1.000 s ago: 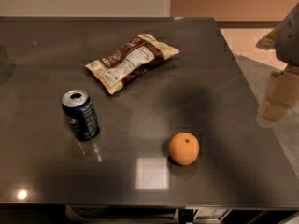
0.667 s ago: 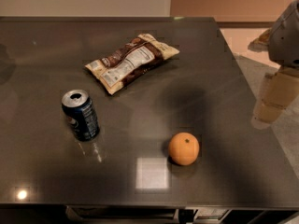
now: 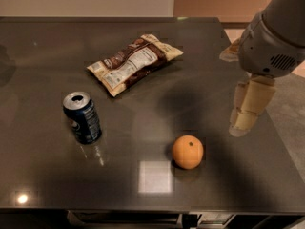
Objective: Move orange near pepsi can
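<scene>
The orange (image 3: pixel 188 151) sits on the dark table (image 3: pixel 143 80) near the front, right of centre. The pepsi can (image 3: pixel 82 117) stands upright at the front left, well apart from the orange. My gripper (image 3: pixel 244 118) hangs from the grey arm at the right side, above the table, up and to the right of the orange and not touching it. It holds nothing that I can see.
A brown-and-white snack bag (image 3: pixel 133 63) lies flat at the middle back of the table. The table's right edge runs just right of the gripper, with floor beyond. A bright light reflection (image 3: pixel 155 176) lies on the surface left of the orange.
The arm and gripper have moved left and inward over the table, closer to the orange. The orange, can and bag have not moved.
</scene>
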Robot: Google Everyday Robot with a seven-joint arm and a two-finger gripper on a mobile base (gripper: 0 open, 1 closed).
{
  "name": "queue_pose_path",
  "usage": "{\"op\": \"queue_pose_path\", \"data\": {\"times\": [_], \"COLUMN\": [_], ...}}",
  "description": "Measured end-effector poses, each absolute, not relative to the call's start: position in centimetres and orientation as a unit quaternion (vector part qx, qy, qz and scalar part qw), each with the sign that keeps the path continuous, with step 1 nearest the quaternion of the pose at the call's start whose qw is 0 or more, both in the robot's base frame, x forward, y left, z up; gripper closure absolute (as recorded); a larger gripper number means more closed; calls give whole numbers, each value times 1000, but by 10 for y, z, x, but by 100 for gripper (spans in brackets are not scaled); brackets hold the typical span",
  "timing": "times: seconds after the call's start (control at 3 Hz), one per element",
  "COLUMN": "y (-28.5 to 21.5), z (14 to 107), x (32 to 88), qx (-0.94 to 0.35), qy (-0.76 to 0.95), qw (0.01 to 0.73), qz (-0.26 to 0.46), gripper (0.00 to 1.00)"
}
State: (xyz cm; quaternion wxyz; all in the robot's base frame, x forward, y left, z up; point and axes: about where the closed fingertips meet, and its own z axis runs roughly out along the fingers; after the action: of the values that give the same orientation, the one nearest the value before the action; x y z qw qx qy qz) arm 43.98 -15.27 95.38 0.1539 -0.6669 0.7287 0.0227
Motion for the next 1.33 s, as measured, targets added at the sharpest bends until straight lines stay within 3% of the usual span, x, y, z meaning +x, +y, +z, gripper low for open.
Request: {"op": "queue_pose_path", "data": {"times": [1.33], "y": [-80], "z": [883], "x": [366], "qx": [-762], "qy": [630], "qw": [115], "qz": [96], "gripper": [0]}}
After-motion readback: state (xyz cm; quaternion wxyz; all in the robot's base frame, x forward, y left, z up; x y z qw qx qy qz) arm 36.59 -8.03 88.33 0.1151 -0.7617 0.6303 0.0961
